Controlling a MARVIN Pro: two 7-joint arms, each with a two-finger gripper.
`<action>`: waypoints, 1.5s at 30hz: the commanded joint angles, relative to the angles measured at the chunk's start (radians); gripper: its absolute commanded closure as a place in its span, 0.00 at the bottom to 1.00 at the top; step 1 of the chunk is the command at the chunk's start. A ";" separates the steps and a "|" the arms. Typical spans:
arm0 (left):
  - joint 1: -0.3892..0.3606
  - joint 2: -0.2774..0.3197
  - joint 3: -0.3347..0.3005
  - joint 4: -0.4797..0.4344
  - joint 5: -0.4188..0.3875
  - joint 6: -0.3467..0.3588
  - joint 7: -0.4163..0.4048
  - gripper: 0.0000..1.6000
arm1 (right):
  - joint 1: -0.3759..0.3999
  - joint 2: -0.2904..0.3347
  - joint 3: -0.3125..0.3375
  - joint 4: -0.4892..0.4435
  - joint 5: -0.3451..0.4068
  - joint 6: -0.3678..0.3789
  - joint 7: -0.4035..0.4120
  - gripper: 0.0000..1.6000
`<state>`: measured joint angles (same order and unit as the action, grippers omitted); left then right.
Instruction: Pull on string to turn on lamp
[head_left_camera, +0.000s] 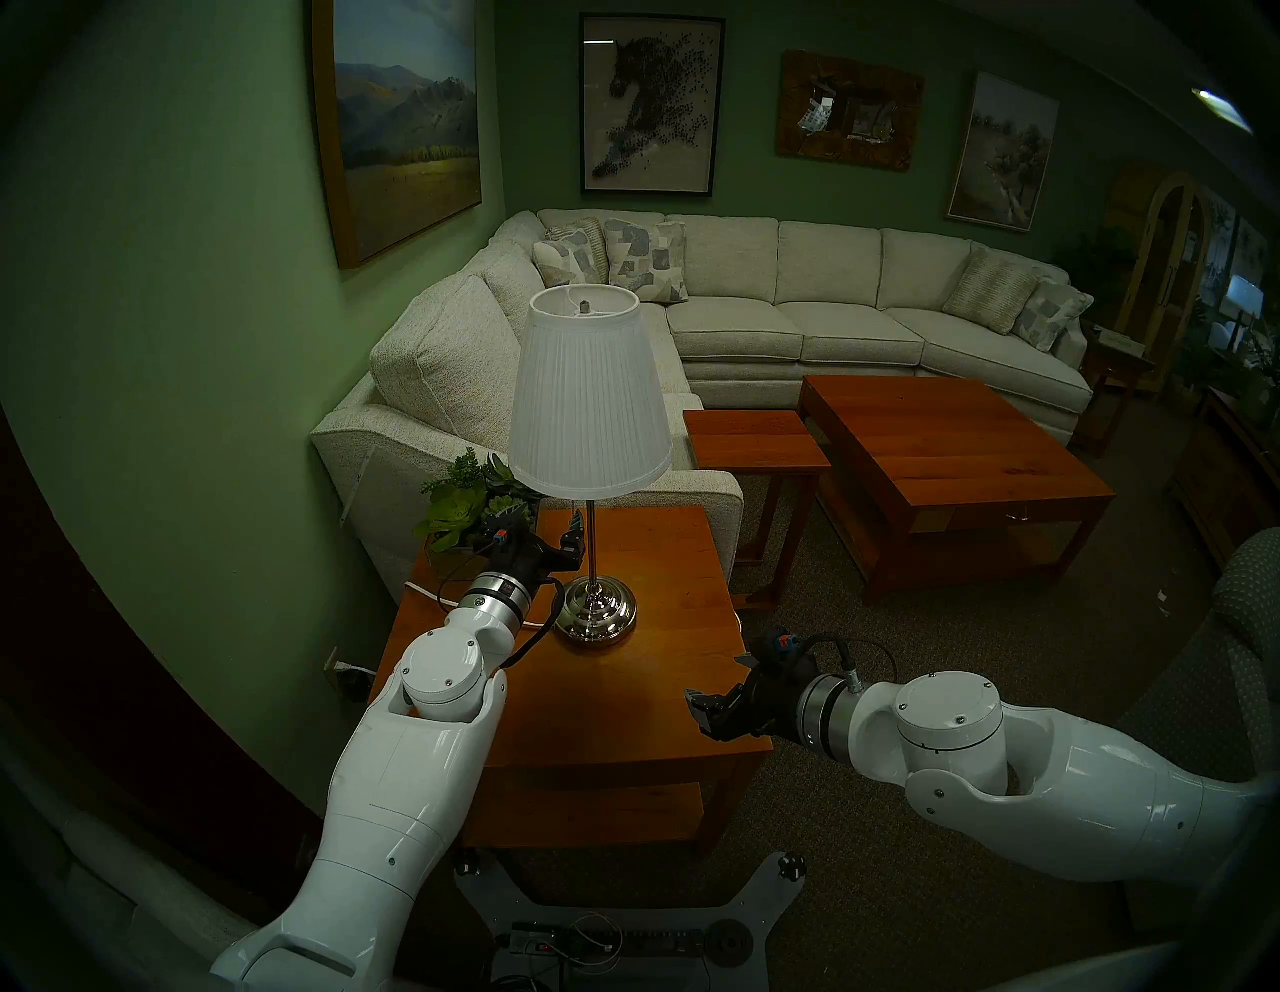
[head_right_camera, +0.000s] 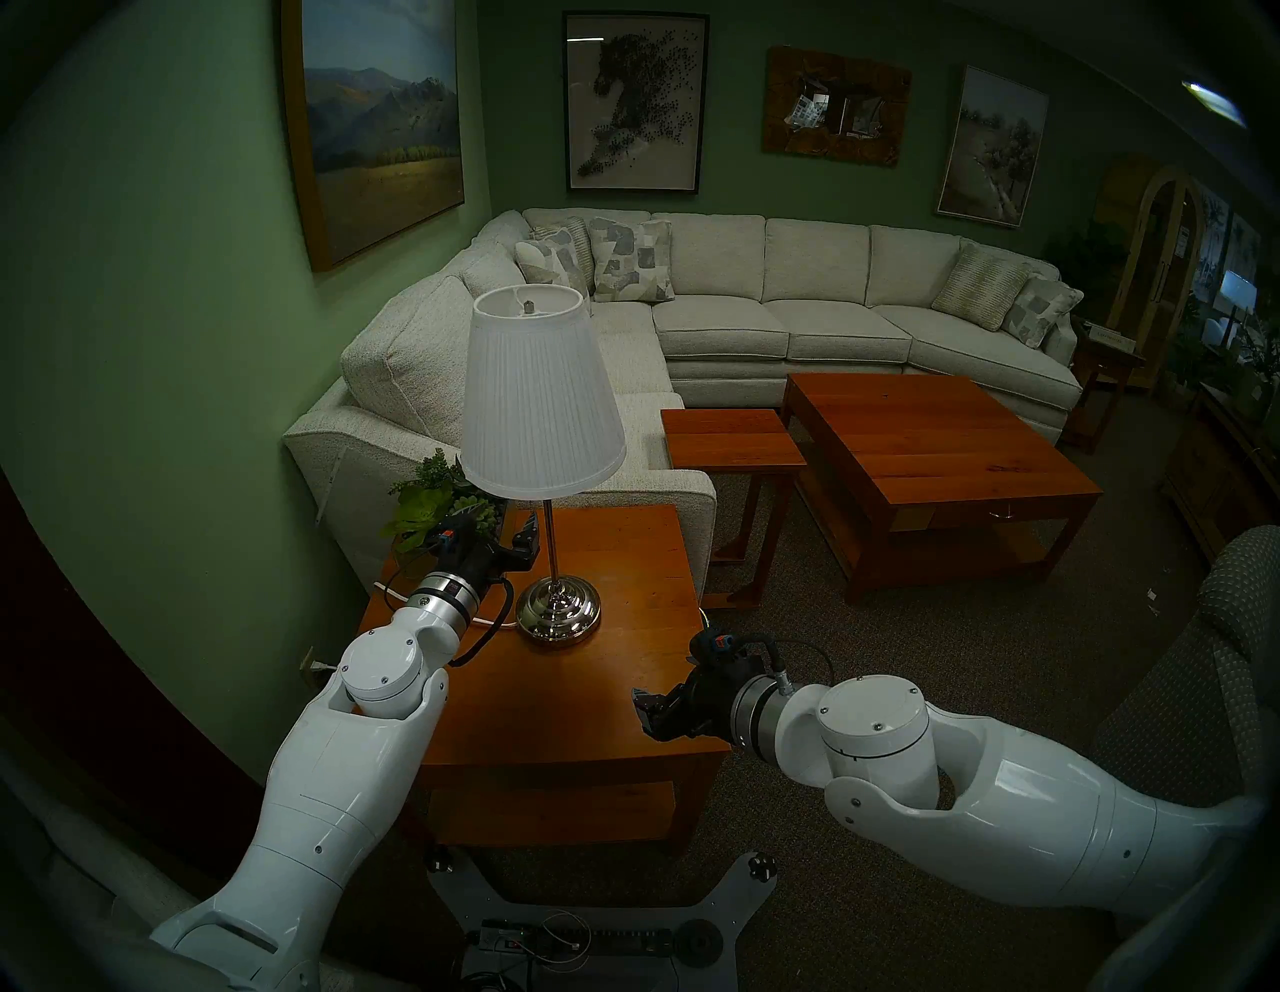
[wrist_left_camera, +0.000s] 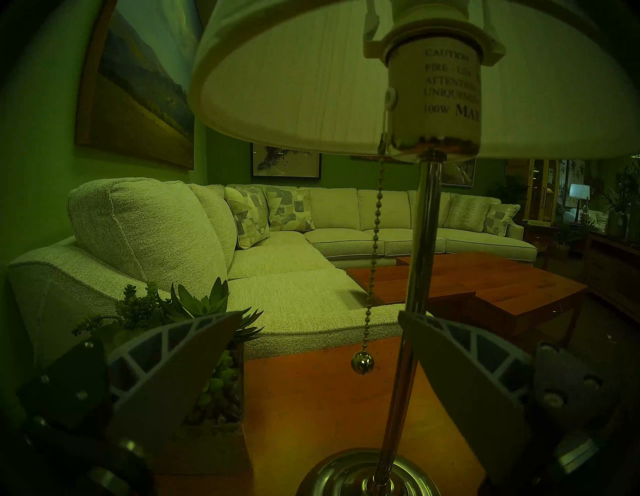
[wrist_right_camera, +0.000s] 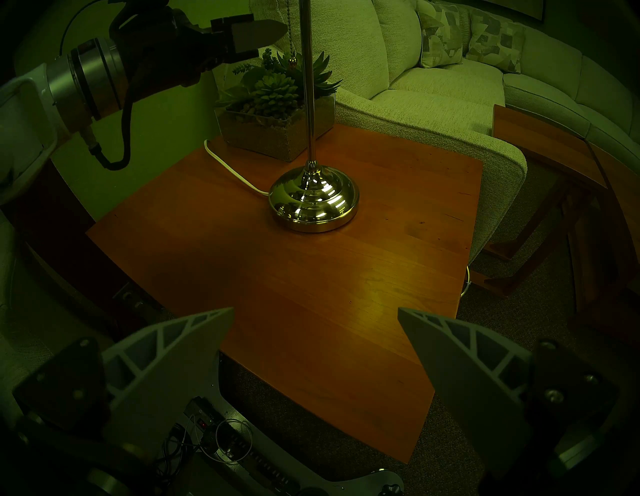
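The lamp (head_left_camera: 589, 395) stands on a wooden end table (head_left_camera: 623, 693), with a white pleated shade, a slim chrome pole and a domed chrome base (wrist_right_camera: 313, 197). The shade looks unlit. The string (wrist_left_camera: 375, 221) is a thin bead chain that hangs from the socket beside the pole and ends in a small ball (wrist_left_camera: 362, 363). My left gripper (wrist_left_camera: 318, 315) is open just under the shade, left of the pole (head_left_camera: 544, 526). The chain hangs between its fingers, untouched. My right gripper (wrist_right_camera: 315, 308) is open and empty over the table's front right corner (head_left_camera: 699, 713).
A planter of succulents (head_left_camera: 471, 512) sits at the table's back left, behind my left gripper. A thin white power cord (wrist_right_camera: 228, 166) runs from the base off the table's left edge. A sofa (head_left_camera: 762, 312), a small side table (head_left_camera: 755, 436) and a coffee table (head_left_camera: 949, 457) stand beyond.
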<state>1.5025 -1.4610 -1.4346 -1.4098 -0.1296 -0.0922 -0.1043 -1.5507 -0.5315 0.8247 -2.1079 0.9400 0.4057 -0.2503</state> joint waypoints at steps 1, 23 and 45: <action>-0.096 -0.022 0.005 0.020 0.015 -0.046 0.014 0.00 | 0.016 -0.002 0.015 -0.019 0.001 -0.006 0.000 0.00; -0.163 -0.044 0.011 0.129 0.021 -0.116 0.025 0.11 | 0.016 -0.001 0.015 -0.019 0.001 -0.006 0.000 0.00; -0.138 -0.036 0.011 0.152 0.013 -0.077 -0.019 1.00 | 0.015 -0.001 0.016 -0.021 0.002 -0.006 -0.001 0.00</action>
<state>1.3880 -1.5000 -1.4204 -1.2325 -0.1037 -0.2023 -0.1083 -1.5507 -0.5311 0.8245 -2.1078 0.9403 0.4057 -0.2507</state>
